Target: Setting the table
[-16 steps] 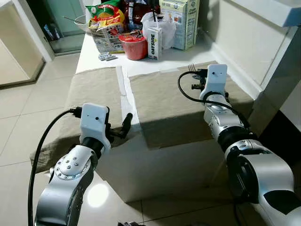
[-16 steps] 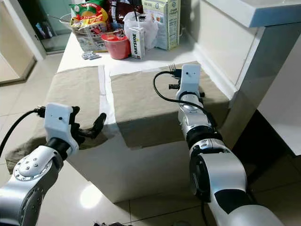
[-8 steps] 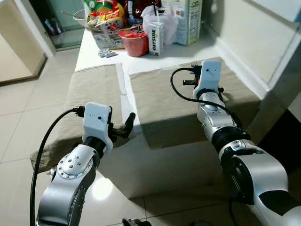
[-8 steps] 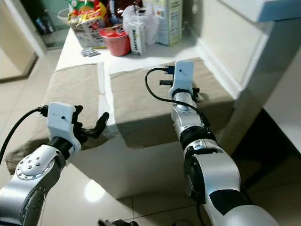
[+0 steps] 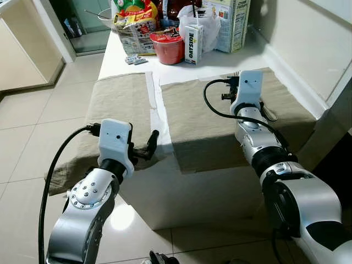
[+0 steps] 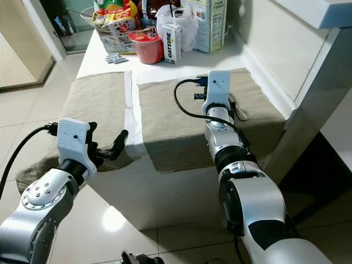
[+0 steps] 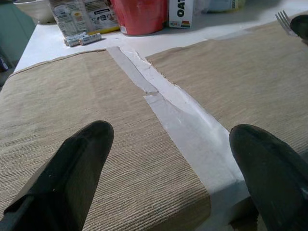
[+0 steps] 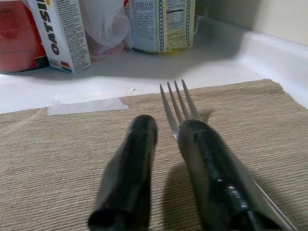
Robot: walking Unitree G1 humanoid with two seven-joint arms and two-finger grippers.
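The right tool (image 8: pixel 163 144) reaches over the right-hand placemat (image 5: pixel 220 115), toward that mat's far edge on the worktop (image 5: pixel 132 71). Its two black fingers (image 8: pixel 127 168) stand only a little apart, and a fork (image 8: pixel 179 103) lies along one of them with its tines pointing toward the worktop's far end. Whether the fingers truly pinch the fork or merely lie against it cannot be told, though the handle runs tight under the finger.

The left tool (image 7: pixel 168 159) hovers at the worktop's near edge with its fingers (image 7: pixel 77 163) spread wide, touching nothing, above the strip of bare worktop between the left-hand placemat (image 5: pixel 118 104) and the right one.

At the far end of the worktop stand a red cup (image 5: pixel 168 47), an oat drink carton (image 5: pixel 193 43) just beside it, and snack packets (image 5: pixel 135 25).
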